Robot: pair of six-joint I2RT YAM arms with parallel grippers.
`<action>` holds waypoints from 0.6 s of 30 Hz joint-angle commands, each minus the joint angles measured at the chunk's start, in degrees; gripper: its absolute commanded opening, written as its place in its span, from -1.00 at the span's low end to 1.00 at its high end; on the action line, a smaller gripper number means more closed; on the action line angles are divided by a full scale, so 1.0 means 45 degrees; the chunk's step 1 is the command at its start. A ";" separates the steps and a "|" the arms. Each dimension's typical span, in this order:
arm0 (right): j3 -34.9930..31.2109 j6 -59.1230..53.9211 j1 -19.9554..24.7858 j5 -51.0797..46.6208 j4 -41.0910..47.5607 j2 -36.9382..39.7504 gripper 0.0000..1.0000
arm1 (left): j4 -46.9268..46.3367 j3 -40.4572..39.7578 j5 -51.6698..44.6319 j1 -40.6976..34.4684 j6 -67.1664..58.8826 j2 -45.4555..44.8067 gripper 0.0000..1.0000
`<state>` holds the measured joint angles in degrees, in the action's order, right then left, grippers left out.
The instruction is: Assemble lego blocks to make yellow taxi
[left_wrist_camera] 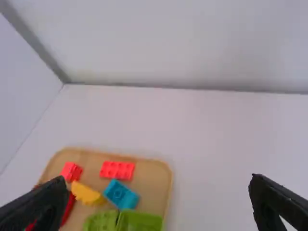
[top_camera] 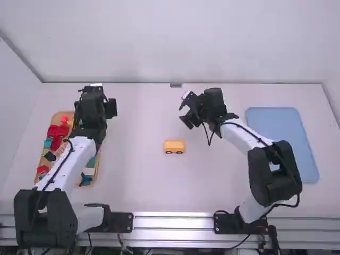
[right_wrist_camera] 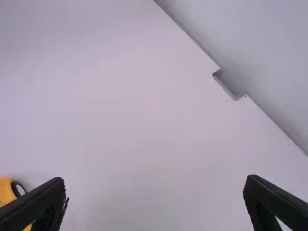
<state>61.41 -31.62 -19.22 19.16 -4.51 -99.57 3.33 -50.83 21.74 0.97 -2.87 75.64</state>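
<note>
A small yellow-orange car body (top_camera: pixel 174 146) with black wheels stands on the table near the middle; part of this yellow car (right_wrist_camera: pixel 6 192) shows at the lower left of the right wrist view. My right gripper (top_camera: pixel 183 110) is above the table, beyond and slightly right of the car; the right gripper (right_wrist_camera: pixel 154 202) is open with nothing between its fingers. Over the far part of the block tray hangs my left gripper (top_camera: pixel 95 95); seen from its wrist, the left gripper (left_wrist_camera: pixel 159 202) is wide open and empty.
The wooden tray (top_camera: pixel 55 118) at the left holds several blocks, among them a red brick (left_wrist_camera: pixel 117 170), a blue brick (left_wrist_camera: pixel 121 194) and a yellow piece (left_wrist_camera: pixel 86 193). A blue tray (top_camera: pixel 289 127) lies at the right. The back wall (top_camera: pixel 175 48) borders the table.
</note>
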 commanded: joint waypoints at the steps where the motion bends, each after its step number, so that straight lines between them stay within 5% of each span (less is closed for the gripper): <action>1: -0.0092 0.0029 -0.0228 0.0063 -0.0238 0.0398 0.96 | -0.0763 -0.1418 0.0345 0.0170 0.0160 0.0151 0.98; 9: -0.0092 0.0024 -0.0481 0.0015 -0.0874 0.0398 0.96 | -0.5081 -0.5901 -0.3021 0.2754 0.0656 0.3026 0.98; 18: -0.0092 0.0029 -0.0486 0.0019 -0.0957 0.0398 0.96 | -1.0423 -1.2099 -0.2992 0.3789 0.0622 0.7907 0.98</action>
<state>61.36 -31.62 -21.43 19.11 -8.82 -99.57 -41.82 -99.88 9.39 18.61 0.84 107.68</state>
